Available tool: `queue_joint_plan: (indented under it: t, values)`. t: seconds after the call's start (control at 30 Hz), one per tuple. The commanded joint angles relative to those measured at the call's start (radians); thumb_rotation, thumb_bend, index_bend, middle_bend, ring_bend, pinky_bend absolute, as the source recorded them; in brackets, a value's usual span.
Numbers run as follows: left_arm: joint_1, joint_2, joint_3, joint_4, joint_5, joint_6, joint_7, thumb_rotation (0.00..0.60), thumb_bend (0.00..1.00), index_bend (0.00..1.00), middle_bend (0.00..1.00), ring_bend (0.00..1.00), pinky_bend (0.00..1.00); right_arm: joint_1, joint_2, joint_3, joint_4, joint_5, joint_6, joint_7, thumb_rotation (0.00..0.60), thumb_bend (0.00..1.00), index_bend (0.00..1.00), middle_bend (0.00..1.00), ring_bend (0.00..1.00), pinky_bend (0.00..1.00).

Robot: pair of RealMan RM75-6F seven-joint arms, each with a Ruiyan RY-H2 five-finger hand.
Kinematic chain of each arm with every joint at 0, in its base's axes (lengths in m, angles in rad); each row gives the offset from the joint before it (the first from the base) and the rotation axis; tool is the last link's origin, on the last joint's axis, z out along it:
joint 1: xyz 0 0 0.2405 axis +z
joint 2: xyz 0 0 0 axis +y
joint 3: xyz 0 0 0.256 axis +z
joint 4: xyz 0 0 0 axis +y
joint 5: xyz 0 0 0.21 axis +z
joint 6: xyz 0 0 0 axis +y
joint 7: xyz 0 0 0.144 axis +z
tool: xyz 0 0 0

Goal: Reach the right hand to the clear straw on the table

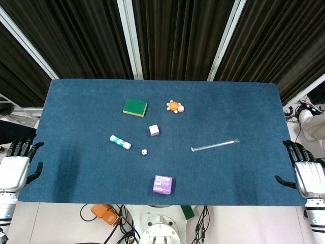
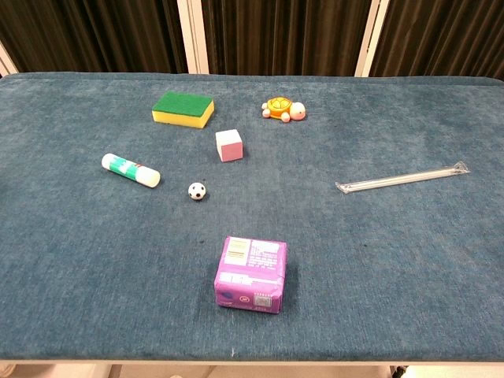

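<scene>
The clear straw (image 1: 215,146) lies flat on the blue table, right of centre, slanting up to the right; the chest view shows the straw (image 2: 402,177) at mid-right. My right hand (image 1: 303,168) hangs off the table's right edge, well to the right of the straw and a little nearer, its fingers apart and holding nothing. At the left edge my left hand (image 1: 16,163) sits the same way, fingers spread and empty. Neither hand appears in the chest view.
On the blue table (image 1: 76,112) lie a green and yellow sponge (image 1: 134,107), an orange turtle toy (image 1: 175,107), a pink cube (image 1: 154,130), a glue stick (image 1: 120,142), a tiny ball (image 1: 144,152) and a purple packet (image 1: 162,184).
</scene>
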Motion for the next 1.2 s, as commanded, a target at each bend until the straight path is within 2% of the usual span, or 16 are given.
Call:
queue_joint_plan:
  t: [0.03, 0.5, 0.6, 0.73, 0.87, 1.03, 1.2]
  values:
    - [0.001, 0.001, 0.000, 0.001, -0.003, -0.001, 0.000, 0.600, 0.43, 0.19, 0.03, 0.00, 0.07, 0.000, 0.002, -0.003, -0.002, -0.003, -0.002, 0.000, 0.600, 0.16, 0.12, 0.16, 0.16, 0.23]
    - [0.000, 0.004, -0.003, -0.009, -0.017, -0.010, 0.008, 0.600, 0.43, 0.19, 0.01, 0.01, 0.07, 0.014, 0.002, -0.009, -0.004, 0.001, -0.037, -0.017, 0.600, 0.16, 0.14, 0.16, 0.16, 0.23]
    - [0.002, 0.002, -0.008, -0.013, -0.021, -0.003, 0.001, 0.600, 0.43, 0.19, 0.01, 0.01, 0.07, 0.033, -0.002, -0.009, 0.006, 0.005, -0.072, -0.027, 0.600, 0.16, 0.16, 0.16, 0.16, 0.23]
    - [0.006, 0.004, -0.006, -0.015, -0.019, 0.002, -0.003, 0.600, 0.43, 0.19, 0.01, 0.01, 0.07, 0.113, 0.019, 0.002, 0.001, 0.028, -0.214, -0.012, 0.600, 0.16, 0.18, 0.16, 0.16, 0.23]
    - [0.006, 0.005, -0.005, -0.016, -0.012, 0.004, -0.002, 0.600, 0.43, 0.19, 0.01, 0.01, 0.07, 0.232, 0.029, 0.038, 0.018, 0.061, -0.385, -0.005, 0.600, 0.16, 0.22, 0.16, 0.16, 0.23]
    - [0.006, 0.004, -0.007, -0.013, -0.011, 0.008, -0.007, 0.600, 0.43, 0.19, 0.01, 0.01, 0.07, 0.364, -0.027, 0.079, 0.074, 0.088, -0.538, 0.002, 0.600, 0.16, 0.29, 0.16, 0.16, 0.23]
    - [0.008, 0.007, -0.012, -0.009, -0.019, 0.010, -0.019, 0.600, 0.43, 0.19, 0.01, 0.01, 0.07, 0.452, -0.100, 0.094, 0.140, 0.104, -0.627, -0.017, 0.600, 0.16, 0.36, 0.16, 0.16, 0.22]
